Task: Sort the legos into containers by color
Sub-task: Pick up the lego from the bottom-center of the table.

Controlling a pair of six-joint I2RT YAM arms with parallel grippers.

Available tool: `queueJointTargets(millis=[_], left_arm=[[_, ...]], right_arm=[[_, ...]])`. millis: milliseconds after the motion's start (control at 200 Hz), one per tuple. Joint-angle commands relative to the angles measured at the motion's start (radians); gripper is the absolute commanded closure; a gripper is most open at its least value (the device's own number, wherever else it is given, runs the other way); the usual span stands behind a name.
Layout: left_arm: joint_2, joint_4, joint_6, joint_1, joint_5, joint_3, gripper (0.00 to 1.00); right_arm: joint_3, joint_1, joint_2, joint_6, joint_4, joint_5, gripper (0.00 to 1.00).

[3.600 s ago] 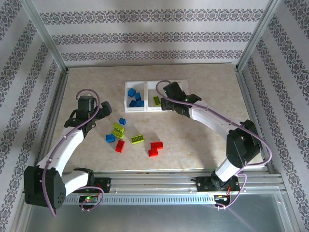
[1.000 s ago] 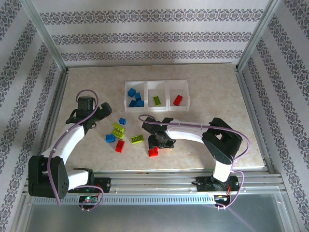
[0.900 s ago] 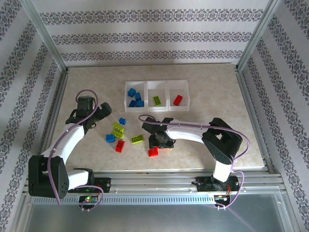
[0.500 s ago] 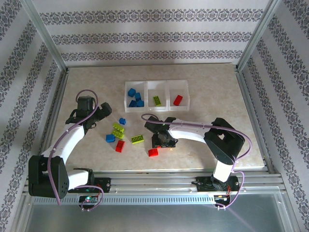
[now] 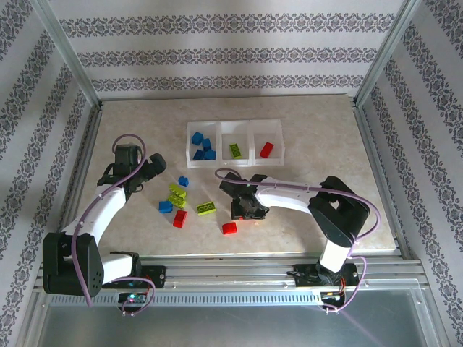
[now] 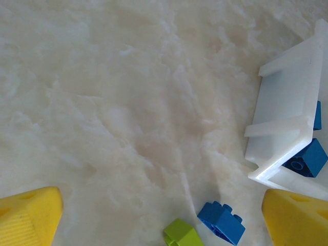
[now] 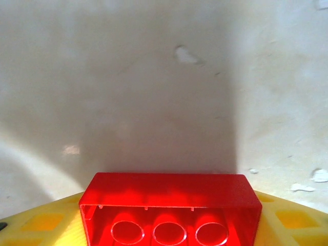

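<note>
Left pincer [image 5: 153, 165]: jaws wide apart, nothing between; left of centre in overhead view, above bare desk [image 6: 128, 102].
Left wrist view: blue lego [image 6: 221, 221] and lime lego [image 6: 180, 237] at bottom edge, container corner [image 6: 282, 133] at right.
Right pincer [image 5: 244, 210]: clamped on red lego [image 7: 171, 202], hollow underside facing wrist camera; centre of overhead frame.
Containers [image 5: 219, 144]: row of three, upper centre; blue pieces [image 5: 202, 144] in left, one lime piece [image 5: 236, 150] in middle, one red piece [image 5: 267, 150] in right.
Loose on desk: red block [image 5: 229, 228] just below right pincer, lime block [image 5: 206, 208] to its left; further blue, lime and red ones clustered lower left of containers.
</note>
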Motion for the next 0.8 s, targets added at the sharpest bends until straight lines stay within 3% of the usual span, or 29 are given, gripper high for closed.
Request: queueJointTargets(millis=[0,360,545,795], left_arm=[[-0.015,-0.001,0.003,0.018,-0.007,-0.006,0.00],[-0.022,-0.008,0.009,0.026,-0.007,-0.003,0.00],[-0.023,-0.008,0.009,0.029,-0.007,-0.002,0.00],[-0.040,-0.012,0.006,0.032,-0.002,-0.005,0.00]], right_arm=[[-0.018,-0.024,-0.037,-0.014,-0.005,0.049,0.50],[0.012,-0.086,-0.132,-0.097,-0.050,0.152,0.53],[0.034,-0.195,-0.220,-0.190,-0.023,0.240,0.53],[0.106,-0.341,-0.234,-0.313,0.115,0.250,0.53]])
